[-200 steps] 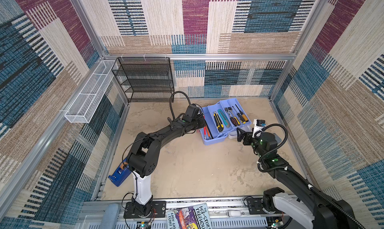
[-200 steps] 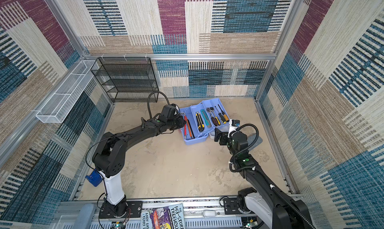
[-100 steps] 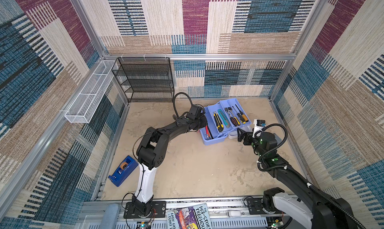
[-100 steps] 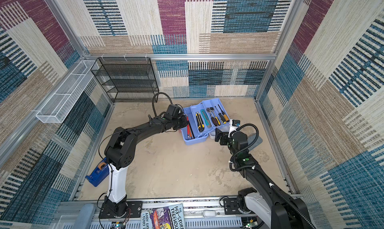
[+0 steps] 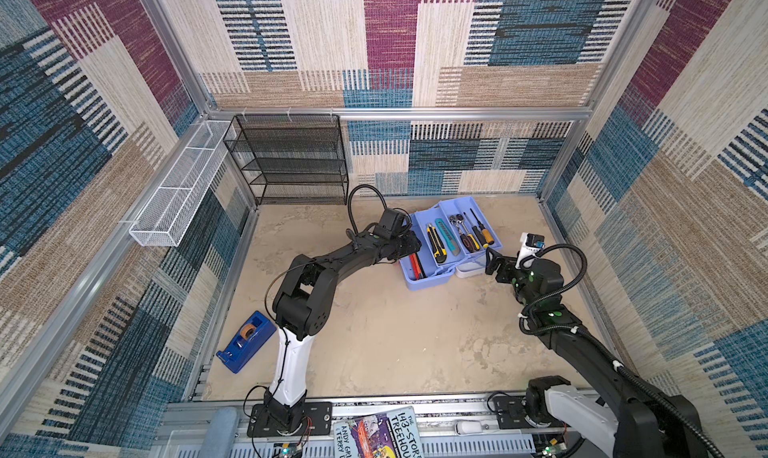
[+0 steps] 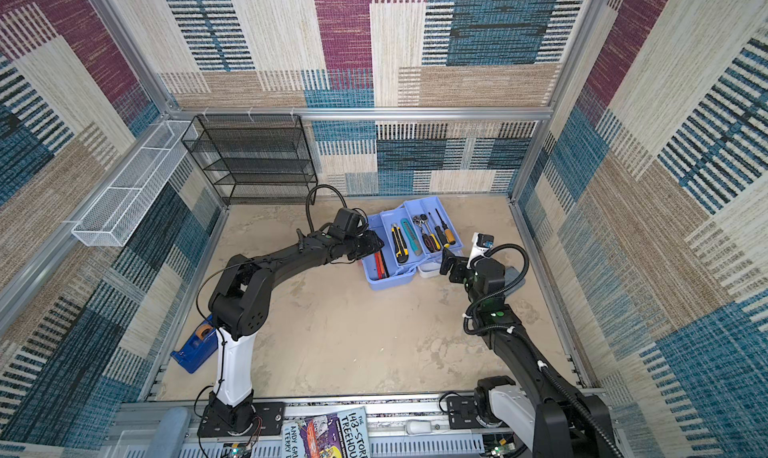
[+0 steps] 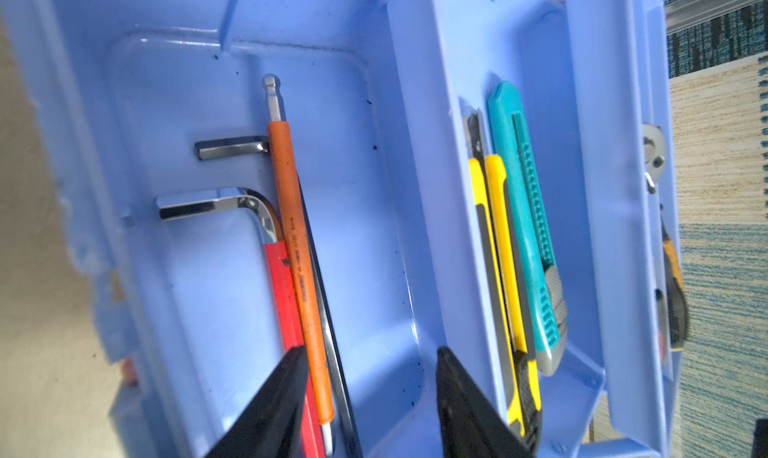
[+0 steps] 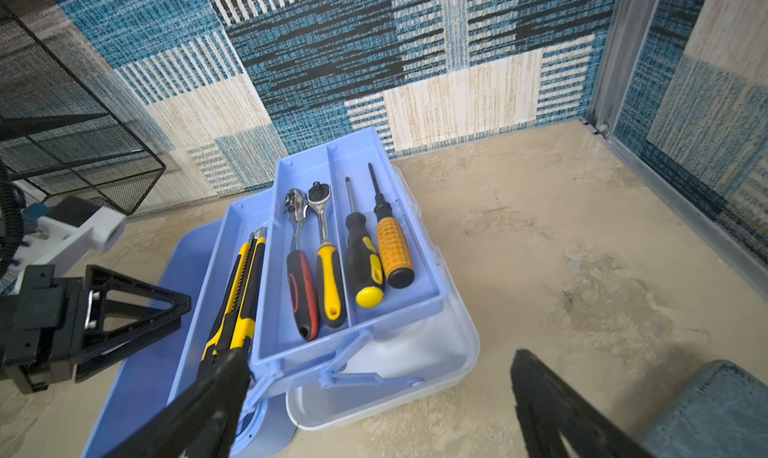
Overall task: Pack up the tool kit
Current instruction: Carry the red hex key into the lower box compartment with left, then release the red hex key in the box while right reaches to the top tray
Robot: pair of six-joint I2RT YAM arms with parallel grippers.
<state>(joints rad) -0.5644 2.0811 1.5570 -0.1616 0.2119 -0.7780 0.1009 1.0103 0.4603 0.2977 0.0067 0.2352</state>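
Toolbox base (image 5: 428, 283) with hex keys (image 7: 297, 244) inside

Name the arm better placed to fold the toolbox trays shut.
Right, probably. The right gripper hovers open beside the white lid and upper tray; the left gripper is down inside the base, over the hex keys.

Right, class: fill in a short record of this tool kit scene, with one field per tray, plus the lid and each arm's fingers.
base: hex keys, one orange-sleeved, one red-sleeved
middle tray: yellow utility knife and teal utility knife
top tray: two ratchets, two screwdrivers
lid: white, open, lying below the top tray
left fingers: apart over the base, holding nothing
right fingers: wide apart near the lid, empty
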